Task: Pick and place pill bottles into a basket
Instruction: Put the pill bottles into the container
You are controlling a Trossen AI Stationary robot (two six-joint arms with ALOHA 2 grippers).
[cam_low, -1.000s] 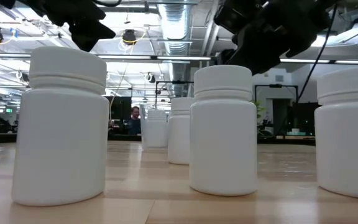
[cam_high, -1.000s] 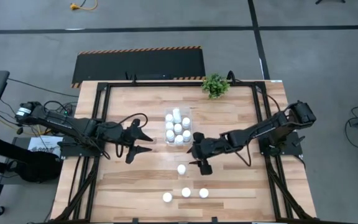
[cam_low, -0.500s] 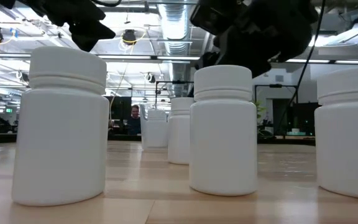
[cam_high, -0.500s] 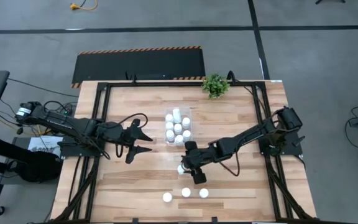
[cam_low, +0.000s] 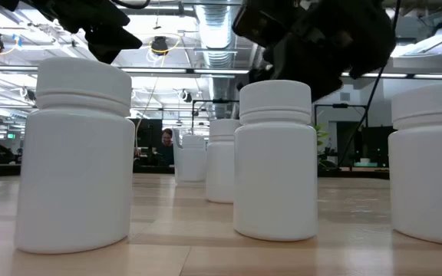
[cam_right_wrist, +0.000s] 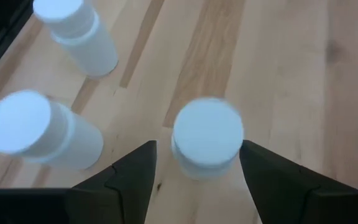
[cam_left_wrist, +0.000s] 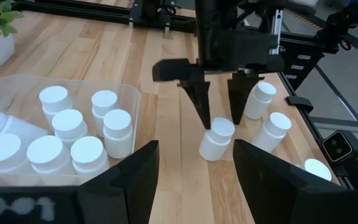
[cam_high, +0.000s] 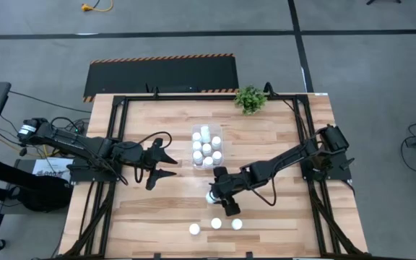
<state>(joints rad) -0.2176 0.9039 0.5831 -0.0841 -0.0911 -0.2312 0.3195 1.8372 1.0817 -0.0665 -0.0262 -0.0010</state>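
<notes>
Between right tool (cam_high: 213,196) fingers, upright pill bottle (cam_high: 210,196)

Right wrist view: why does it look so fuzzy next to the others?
Right wrist view: the bottle between the fingers sits very close and has soft, smeared edges. Left wrist view: basket and bottles look crisp. Low view: near bottles sharp, room behind them hazy with bright ceiling lights.

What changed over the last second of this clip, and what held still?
The right gripper swung from beside the basket toward the table's front edge and came down over the lone pill bottle. Its open fingers now straddle the cap, not yet closed on it. The left gripper stayed parked left of the basket, and the three bottles near the front edge did not move.
</notes>
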